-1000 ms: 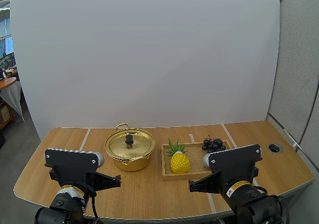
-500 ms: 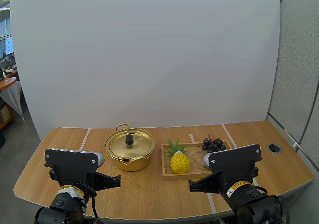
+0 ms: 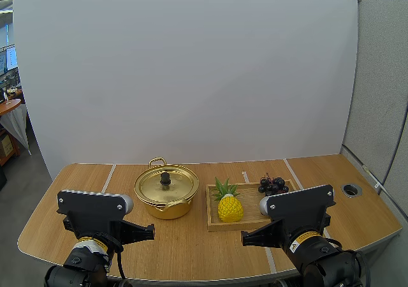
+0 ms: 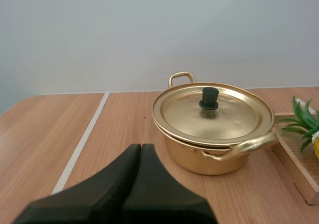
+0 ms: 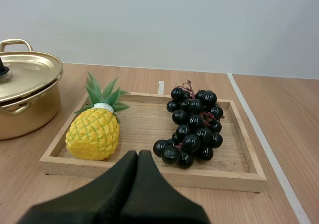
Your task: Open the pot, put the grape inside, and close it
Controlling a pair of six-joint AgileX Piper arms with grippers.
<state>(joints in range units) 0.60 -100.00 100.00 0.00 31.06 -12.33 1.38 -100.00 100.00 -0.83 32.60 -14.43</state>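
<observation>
Currently the left gripper (image 4: 141,147) has its fingers pressed together on nothing, just short of the gold pot (image 4: 199,157), whose lid (image 4: 234,115) is on. The right gripper (image 5: 138,154) is likewise closed and empty, before the wooden tray (image 5: 224,176). The bunch of grapes (image 5: 194,127) lies in the tray beside a toy pineapple (image 5: 93,133).
</observation>
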